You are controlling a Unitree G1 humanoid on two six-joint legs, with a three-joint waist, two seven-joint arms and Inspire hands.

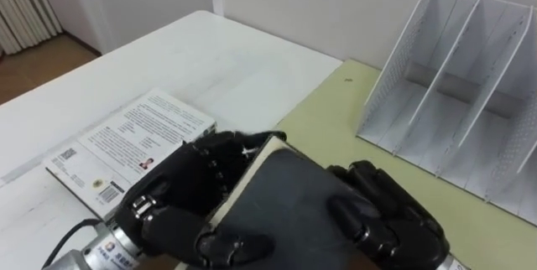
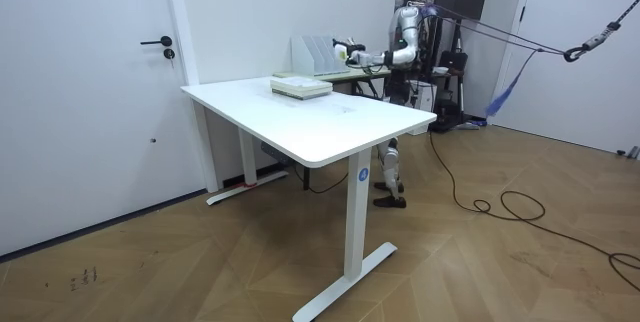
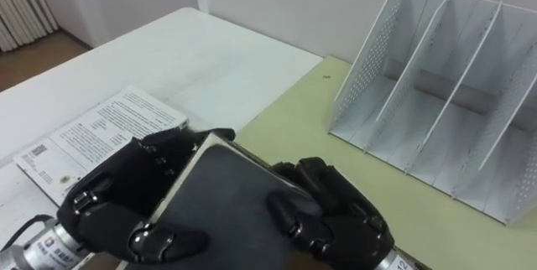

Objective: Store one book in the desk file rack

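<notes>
**Soft, even indoor light**

The white counter (image 1: 226,64) is bright, almost washed out toward its far edge, with no hard shadows. The white perforated plastic file rack (image 3: 436,85) shows soft grey shading between its dividers. Small highlights glint on the black left hand (image 1: 176,194) and right hand (image 1: 386,220). The dark grey hardcover book (image 1: 289,207) they clasp reflects dully. The room view's wooden floor (image 2: 480,262) is evenly lit.

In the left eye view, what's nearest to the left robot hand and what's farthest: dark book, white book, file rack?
1. dark book: gripped in the left robot hand itself.
2. white book: flat on the white table, just to its left.
3. file rack: far right, on the green desk.
</notes>
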